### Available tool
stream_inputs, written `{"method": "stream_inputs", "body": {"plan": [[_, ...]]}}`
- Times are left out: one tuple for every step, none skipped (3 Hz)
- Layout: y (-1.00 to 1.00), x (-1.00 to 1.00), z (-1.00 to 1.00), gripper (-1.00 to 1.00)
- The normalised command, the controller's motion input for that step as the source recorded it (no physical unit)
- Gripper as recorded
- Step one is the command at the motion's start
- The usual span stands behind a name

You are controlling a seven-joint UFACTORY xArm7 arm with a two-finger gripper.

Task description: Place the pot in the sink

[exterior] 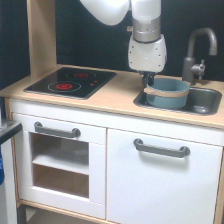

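In the exterior view, the gripper point(148, 80) is hanging straight down from the white arm, its dark fingers reaching the tan rim of the pot point(167, 92) on the side toward the exterior view's left; the fingers are appearing to pinch that rim, but whether they are truly clamped on it or merely touching it cannot be told at this blur. The pot is just toward the exterior view's right of the tool, at the sink point(207, 102), upright with its mouth facing up and tilting slightly, its rim rising above the countertop level. Being round, it is showing no long axis. The pot is crowding the sink's near-left corner, and bare basin floor is lying open on the side away from the tool, toward the exterior view's right. The faucet point(198, 50) is standing near the tool on that same side, behind the basin. Well away on the tool's other side, the black hob point(72, 81) is lying flat on the countertop point(105, 101).
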Motion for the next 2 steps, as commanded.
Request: {"method": "stream_inputs", "body": {"plan": [[-0.02, -0.07, 0.07, 0.92], [-0.05, -0.06, 0.41, 0.99]]}}
